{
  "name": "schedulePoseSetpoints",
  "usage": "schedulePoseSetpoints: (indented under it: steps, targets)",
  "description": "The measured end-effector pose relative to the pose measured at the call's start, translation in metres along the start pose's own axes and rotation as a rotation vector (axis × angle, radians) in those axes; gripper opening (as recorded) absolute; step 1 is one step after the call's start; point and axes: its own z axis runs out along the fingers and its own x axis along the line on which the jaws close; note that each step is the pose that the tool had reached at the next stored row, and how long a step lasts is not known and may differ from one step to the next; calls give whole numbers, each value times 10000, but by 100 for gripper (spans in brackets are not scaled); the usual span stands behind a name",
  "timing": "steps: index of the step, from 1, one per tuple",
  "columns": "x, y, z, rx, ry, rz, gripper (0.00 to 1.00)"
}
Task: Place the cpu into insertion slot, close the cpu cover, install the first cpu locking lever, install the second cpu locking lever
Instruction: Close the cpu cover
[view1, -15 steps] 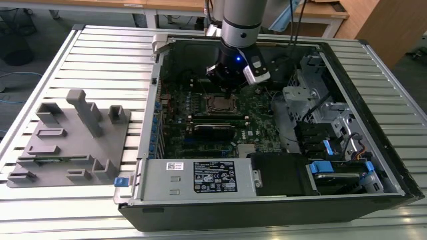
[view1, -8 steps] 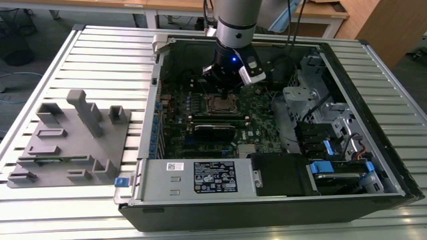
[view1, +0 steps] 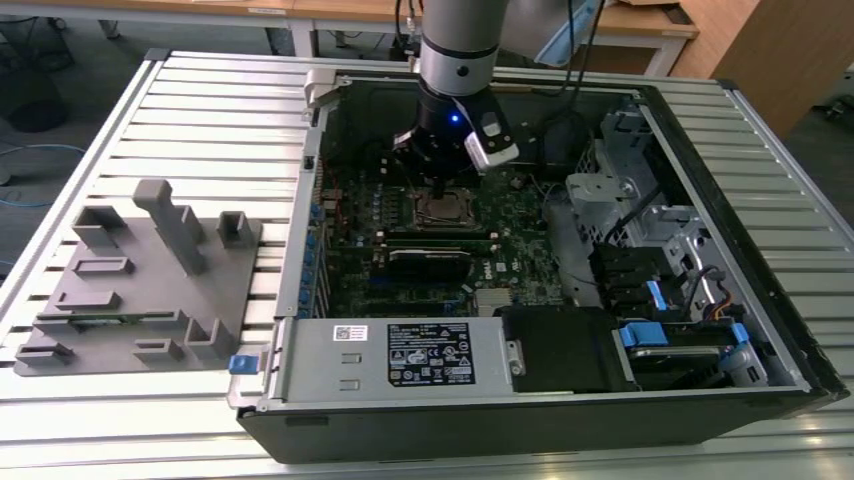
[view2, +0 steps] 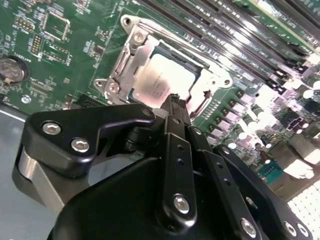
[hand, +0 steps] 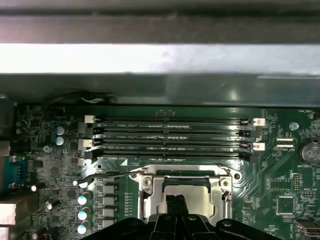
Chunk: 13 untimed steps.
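The gripper, its fingers pressed together and holding nothing, is hovering straight above one edge of the cpu, which is lying flat in its socket inside the window of the cpu cover, just above centre of the exterior view.

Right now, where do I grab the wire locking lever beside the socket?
Take the locking lever at its hooked free end, farthest from the cpu cover. It is a thin wire rod running out past the socket corner, so come from above and hook it, probably, rather than pinch. The hand hangs over the cpu.
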Motion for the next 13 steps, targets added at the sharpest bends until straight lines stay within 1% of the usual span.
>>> schedulePoseSetpoints:
  steps: [7,9,13]
  targets:
    - [44,-75,-2,-1,0,-4,11]
    - [59,-83,0,-1,-1,-9,11]
    - [118,-84,14,-1,0,-14,11]
